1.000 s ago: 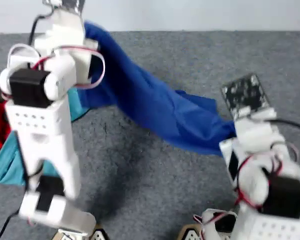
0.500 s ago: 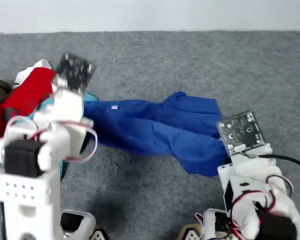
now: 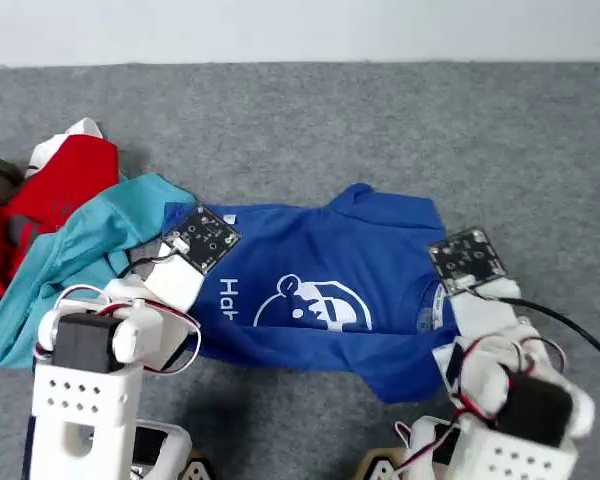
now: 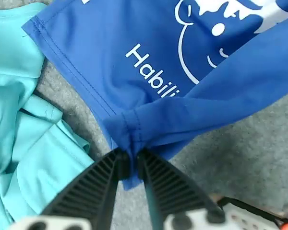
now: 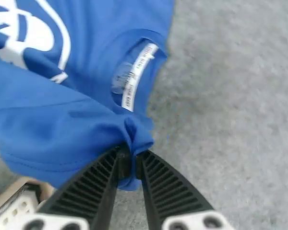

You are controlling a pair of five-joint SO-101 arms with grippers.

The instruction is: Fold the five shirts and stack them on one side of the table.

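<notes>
Blue shirt: smooth knit, white print up, spread mid-table on the grey felt-like table. My left gripper pinches its stitched hem corner. My right gripper pinches a bunched fold near the collar. Teal shirt: crumpled, touching its edge. Red shirt: heaped beyond, perhaps several.

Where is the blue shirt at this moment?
In the high view the blue shirt lies spread on the table, right of the teal shirt, its near edge pinched by the left gripper and the right gripper.
</notes>
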